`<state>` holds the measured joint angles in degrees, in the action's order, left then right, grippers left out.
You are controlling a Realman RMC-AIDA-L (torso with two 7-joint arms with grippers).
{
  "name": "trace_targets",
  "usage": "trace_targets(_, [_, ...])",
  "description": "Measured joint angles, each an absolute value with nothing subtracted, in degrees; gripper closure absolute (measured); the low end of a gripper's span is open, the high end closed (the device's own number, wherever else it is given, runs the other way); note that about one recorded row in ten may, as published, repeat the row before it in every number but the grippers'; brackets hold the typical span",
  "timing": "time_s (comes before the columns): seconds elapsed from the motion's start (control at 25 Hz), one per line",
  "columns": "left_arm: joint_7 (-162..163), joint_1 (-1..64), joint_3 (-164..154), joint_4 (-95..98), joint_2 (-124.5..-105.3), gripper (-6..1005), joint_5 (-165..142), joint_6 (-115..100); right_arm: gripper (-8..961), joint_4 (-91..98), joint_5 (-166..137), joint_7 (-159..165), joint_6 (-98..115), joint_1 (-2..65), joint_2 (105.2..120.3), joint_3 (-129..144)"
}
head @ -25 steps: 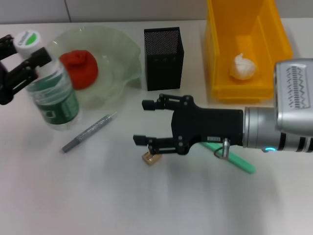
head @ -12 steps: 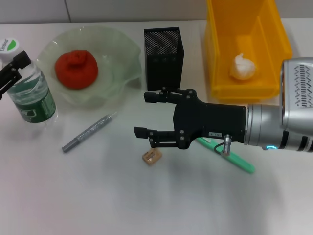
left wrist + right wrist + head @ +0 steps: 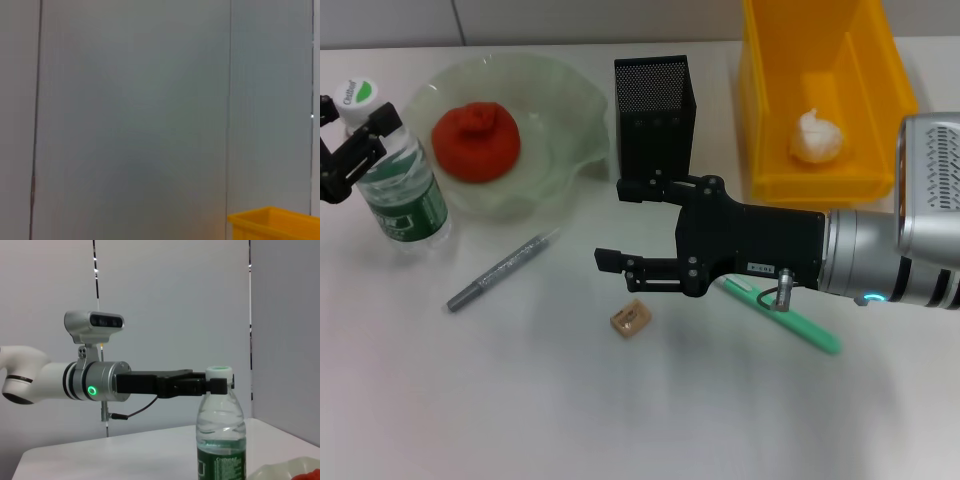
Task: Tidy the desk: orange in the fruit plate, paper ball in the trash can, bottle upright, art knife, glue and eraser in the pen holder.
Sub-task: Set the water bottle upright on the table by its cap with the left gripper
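Bottle (image 3: 398, 180), clear ribbed plastic with a green label and white cap, stands upright on the white desk (image 3: 620, 410) at the robot's far left, just beside the fruit plate (image 3: 570, 130), with the left end effector (image 3: 350, 150) pinching its neck under the cap. If those fingers part while the base is not fully flat, the tall light bottle could tip against the plate's wavy, translucent green glass rim. The lumpy red-orange orange (image 3: 475, 142) already sits in that plate, and the wrinkled white paper ball (image 3: 817, 136) lies in the deep yellow plastic trash can (image 3: 880, 60). The right end effector (image 3: 620, 222), fingers spread and empty, hovers in front of the black mesh pen holder (image 3: 655, 120), above and slightly behind the small tan eraser (image 3: 630, 317) lying flat on the desk. That block is tiny and low, so a closing grasp could miss it or skid it across the smooth surface. A thin silver art knife (image 3: 502, 270) lies to the left, and a slim green glue stick (image 3: 800, 325) lies partly under the right arm, where a descent might nudge it.
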<state>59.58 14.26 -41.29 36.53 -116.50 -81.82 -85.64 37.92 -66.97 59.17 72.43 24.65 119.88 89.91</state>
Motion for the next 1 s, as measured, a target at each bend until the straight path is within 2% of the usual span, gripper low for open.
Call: trace_targets(1.0, [58.80,14.14,-41.23,34.96,-116.78,554,-81.73,-83.21,166,37.79,-66.96,58.97,71.39,25.08,119.88,90.00])
